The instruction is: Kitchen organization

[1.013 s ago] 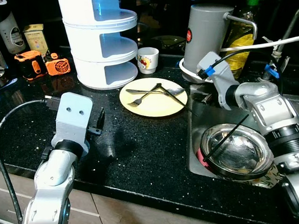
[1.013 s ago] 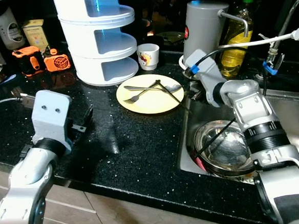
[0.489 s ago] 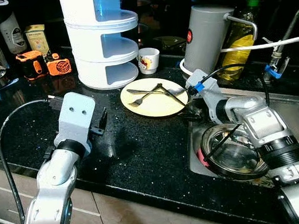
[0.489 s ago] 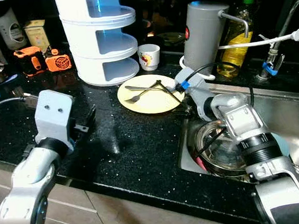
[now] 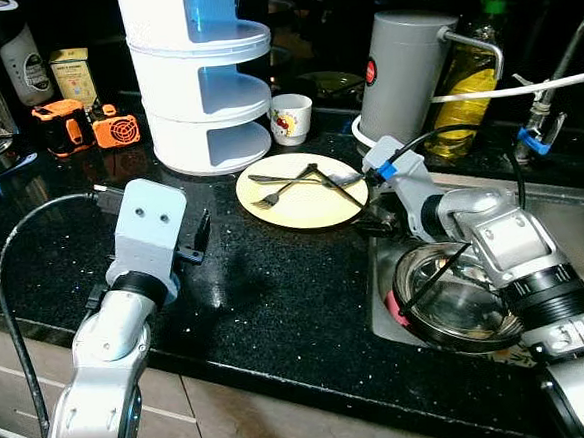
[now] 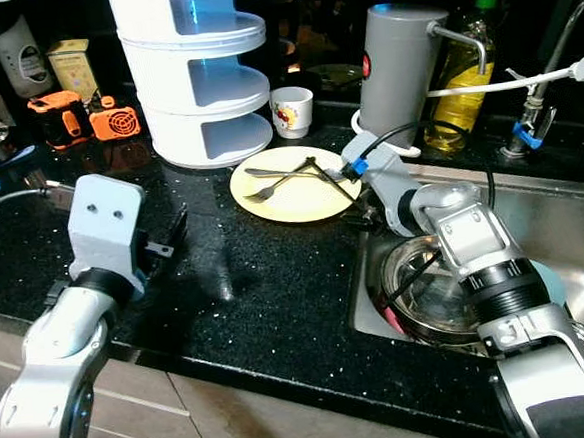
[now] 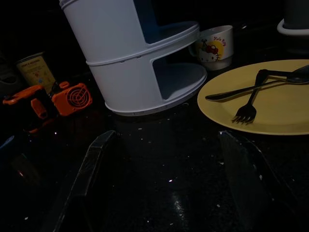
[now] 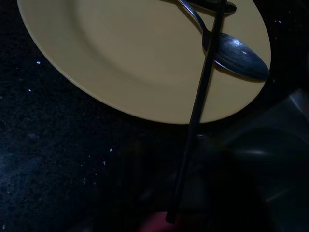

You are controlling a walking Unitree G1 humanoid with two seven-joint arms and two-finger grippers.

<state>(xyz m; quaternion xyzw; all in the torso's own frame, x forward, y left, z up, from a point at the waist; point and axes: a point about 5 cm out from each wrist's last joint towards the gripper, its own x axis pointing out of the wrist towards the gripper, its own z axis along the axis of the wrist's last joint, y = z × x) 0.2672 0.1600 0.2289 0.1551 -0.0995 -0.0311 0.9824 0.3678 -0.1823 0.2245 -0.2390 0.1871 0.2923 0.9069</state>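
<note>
Beside the sink edge, the right gripper [image 6: 372, 211], its opening unclear, reaches the yellow plate [image 6: 295, 194], probably for the chopstick [image 8: 199, 101].

Head cameras looking down over the counter [image 5: 277, 290], left wrist camera sitting low, facing the plate [image 7: 270, 104] beyond its fingers, right wrist camera hanging close above the same plate's rim, both sharing the cutlery.

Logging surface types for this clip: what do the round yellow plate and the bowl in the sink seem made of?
The round yellow plate looks like matte plastic or melamine: flat colour, dull sheen. The round silver bowl appears to be polished steel, showing mirror-like reflections.
</note>
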